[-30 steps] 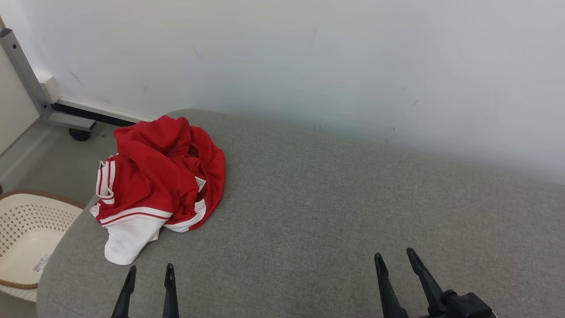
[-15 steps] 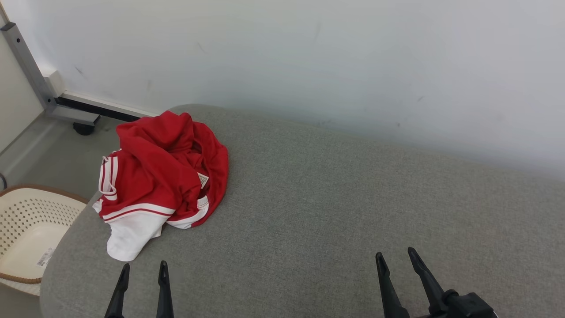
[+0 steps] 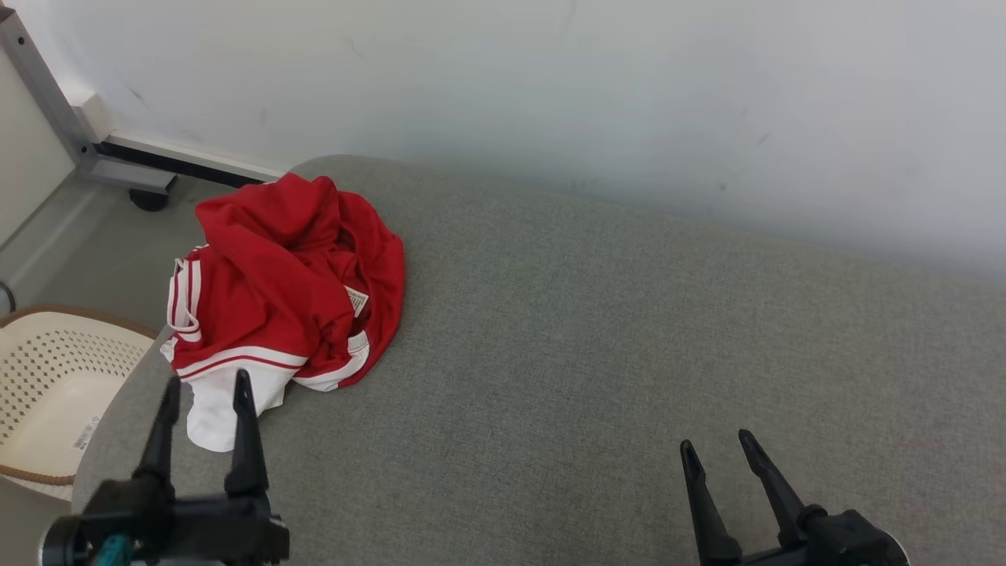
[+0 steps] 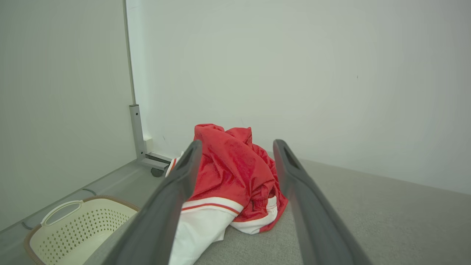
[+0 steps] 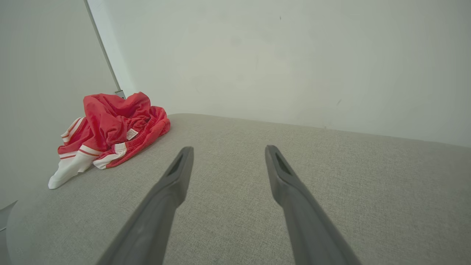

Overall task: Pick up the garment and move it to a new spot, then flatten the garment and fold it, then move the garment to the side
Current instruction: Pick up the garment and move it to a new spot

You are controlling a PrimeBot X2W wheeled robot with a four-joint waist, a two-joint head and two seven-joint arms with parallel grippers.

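Observation:
A red garment [image 3: 287, 275] with white stripes and a white end lies crumpled at the left end of the grey padded surface [image 3: 597, 338]. My left gripper [image 3: 204, 385] hovers open just in front of its white end, fingers apart and nothing between them. Through the left wrist view the garment [image 4: 232, 176] sits straight ahead between the two fingers [image 4: 173, 198]. At the lower right my right gripper [image 3: 719, 448] stands open over bare fabric, far from the garment [image 5: 110, 129], which lies off to the left in the right wrist view.
A cream perforated laundry basket [image 3: 43, 393] stands on the floor left of the surface. A white wall [image 3: 550, 94] runs close behind. A grey metal frame leg with a caster [image 3: 118, 169] sits at the far left corner.
My left gripper has risen and moved forward toward the garment's white end, its wrist body now in view. The head camera has tilted slightly. The garment lies as before.

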